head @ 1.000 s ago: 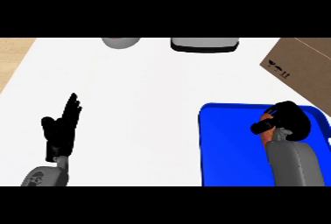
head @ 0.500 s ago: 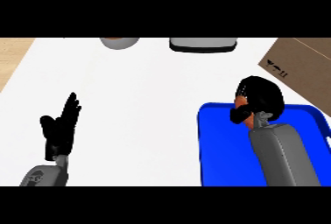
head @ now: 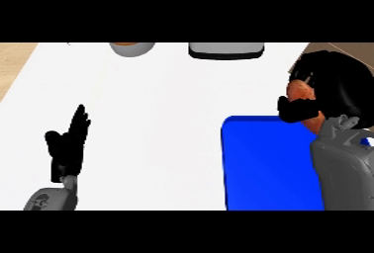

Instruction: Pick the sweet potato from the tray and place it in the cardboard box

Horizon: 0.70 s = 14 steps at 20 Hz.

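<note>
No text, label, number or sign can be read anywhere, neither on the blue tray nor the surface.

Cam: 1 view, from robot's head.
Looks: steeply down at white counter.
Near: v. close; right hand looks big at right edge.
Bottom edge: blue tray cut off there.

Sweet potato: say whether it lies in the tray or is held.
Held, not lying: the right hand has its fingers curled round the sweet potato, over the blue tray's far edge.
</note>
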{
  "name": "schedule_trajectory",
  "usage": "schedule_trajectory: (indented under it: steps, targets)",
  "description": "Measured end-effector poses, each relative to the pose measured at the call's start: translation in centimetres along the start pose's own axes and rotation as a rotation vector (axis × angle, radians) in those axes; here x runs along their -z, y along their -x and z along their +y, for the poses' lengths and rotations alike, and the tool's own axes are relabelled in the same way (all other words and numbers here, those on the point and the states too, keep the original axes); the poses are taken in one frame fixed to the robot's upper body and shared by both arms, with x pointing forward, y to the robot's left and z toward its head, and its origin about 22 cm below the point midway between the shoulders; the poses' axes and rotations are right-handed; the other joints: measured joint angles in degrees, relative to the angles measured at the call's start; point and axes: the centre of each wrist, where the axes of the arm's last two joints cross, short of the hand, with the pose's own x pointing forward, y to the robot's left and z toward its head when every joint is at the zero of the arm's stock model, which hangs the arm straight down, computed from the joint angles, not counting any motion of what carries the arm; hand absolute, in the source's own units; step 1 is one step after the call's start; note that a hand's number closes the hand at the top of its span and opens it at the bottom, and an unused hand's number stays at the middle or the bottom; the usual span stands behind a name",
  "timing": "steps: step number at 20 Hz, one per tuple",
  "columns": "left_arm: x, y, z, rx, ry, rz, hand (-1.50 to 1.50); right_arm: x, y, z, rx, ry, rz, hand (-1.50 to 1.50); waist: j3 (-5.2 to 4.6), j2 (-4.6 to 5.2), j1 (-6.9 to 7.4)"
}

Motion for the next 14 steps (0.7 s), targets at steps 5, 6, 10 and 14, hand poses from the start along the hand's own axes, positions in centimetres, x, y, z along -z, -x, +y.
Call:
schedule_trajectory:
  steps: [5, 6, 10, 14]
  targets:
    - [-0.2, 0.6, 0.8, 0.006, -0.001, -0.006, 0.0, 0.7, 1.6, -4.7, 0.002, 0.08, 0.04, 1.5, 0.0, 0.09, 0.19]
    - [-0.3, 0.5, 0.7, 0.005, 0.002, -0.01, 0.0, 0.9, 2.0, -5.3, -0.006, 0.096, 0.052, 1.5, 0.0, 0.1, 0.23]
    - [-0.6, -0.2, -0.3, 0.004, 0.007, -0.005, 0.0, 2.8, 4.2, -7.7, -0.025, 0.161, 0.077, 1.5, 0.03, 0.18, 0.45]
    - [-0.8, 0.2, -0.3, 0.007, 0.012, -0.005, 0.0, 5.3, 6.6, -8.1, 0.005, 0.207, 0.096, 1.5, 0.03, 0.29, 0.63]
